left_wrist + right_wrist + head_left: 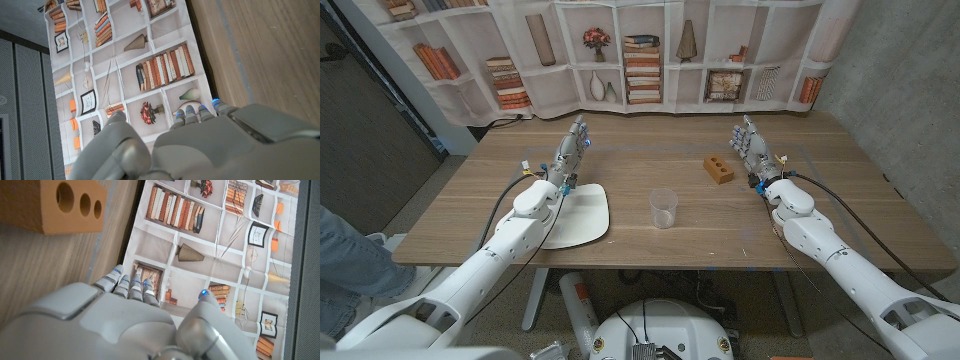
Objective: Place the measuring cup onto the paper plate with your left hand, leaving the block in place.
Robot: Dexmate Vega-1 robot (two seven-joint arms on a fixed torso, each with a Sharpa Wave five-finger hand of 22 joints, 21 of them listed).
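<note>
A clear plastic measuring cup [663,208] stands upright on the table's middle. A white paper plate [582,215] lies to its left, partly under my left forearm. An orange wooden block [718,168] with three holes lies beyond the cup to the right; it also appears as the block [60,205] in the right wrist view. My left hand [570,155] stands on edge behind the plate, fingers extended, holding nothing. My right hand [752,150] stands the same way just right of the block, empty. Both hands' fingertips, left hand [210,145] and right hand [115,325], point toward the bookshelf backdrop.
A printed bookshelf backdrop [620,50] hangs behind the table's far edge. A person's leg in jeans [335,250] is at the picture's left edge. Bare wood [740,230] lies in front of the cup and block.
</note>
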